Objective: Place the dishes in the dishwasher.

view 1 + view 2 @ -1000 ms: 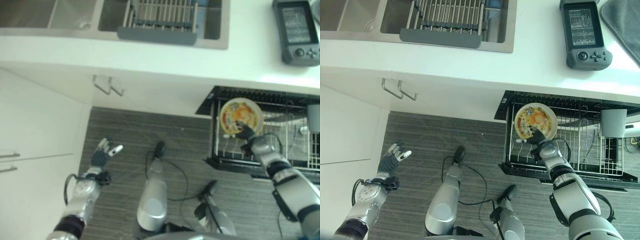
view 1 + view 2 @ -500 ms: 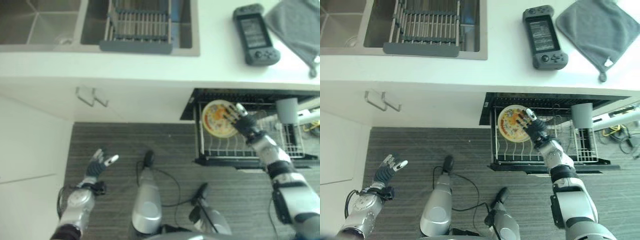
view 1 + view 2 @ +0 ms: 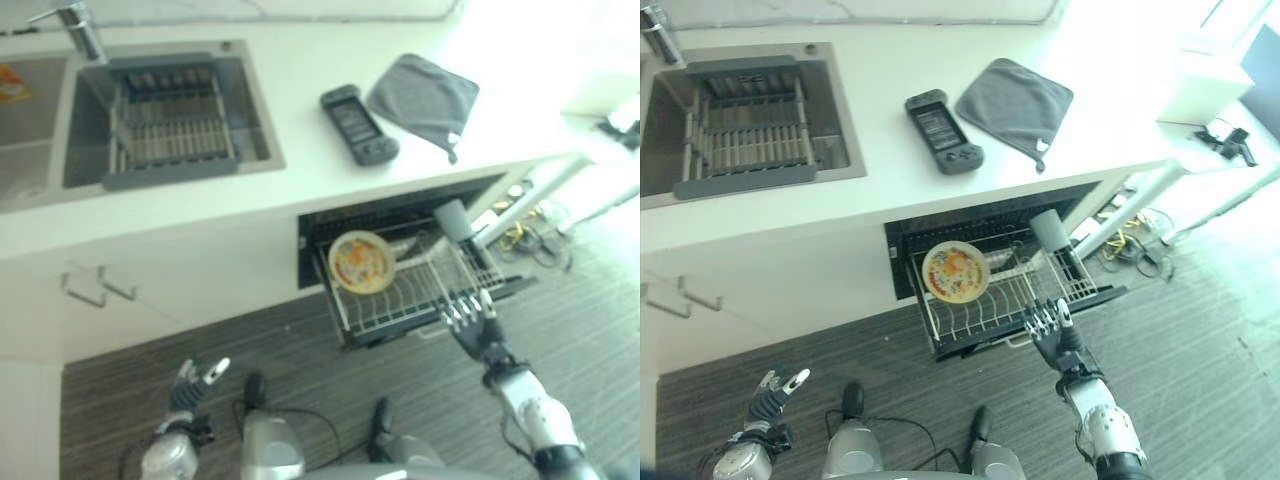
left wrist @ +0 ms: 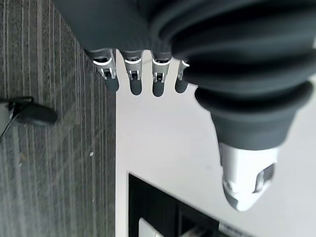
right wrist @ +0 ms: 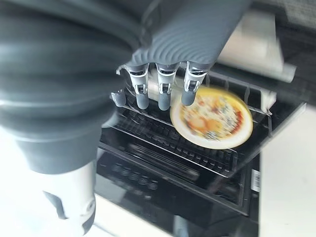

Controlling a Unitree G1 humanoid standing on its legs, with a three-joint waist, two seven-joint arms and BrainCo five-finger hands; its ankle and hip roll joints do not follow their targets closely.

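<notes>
One yellow patterned plate [image 3: 955, 272] lies face up in the pulled-out dishwasher rack [image 3: 970, 322], near the rack's left end, under the white worktop [image 3: 880, 200]. A grey cup [image 3: 1049, 230] sits at the rack's far right corner. The right hand [image 3: 1052, 335] hovers just in front of the rack, fingers [image 5: 163, 91] straight and spread, holding nothing. The left hand [image 3: 775, 393] hangs low over the dark floor, well apart from the rack, fingers [image 4: 132, 74] relaxed and empty. On the worktop lie a handheld game console [image 3: 943, 131] and a grey cloth [image 3: 1015, 102], beside a sink [image 3: 840, 150] with a drying rack [image 3: 740, 140].
</notes>
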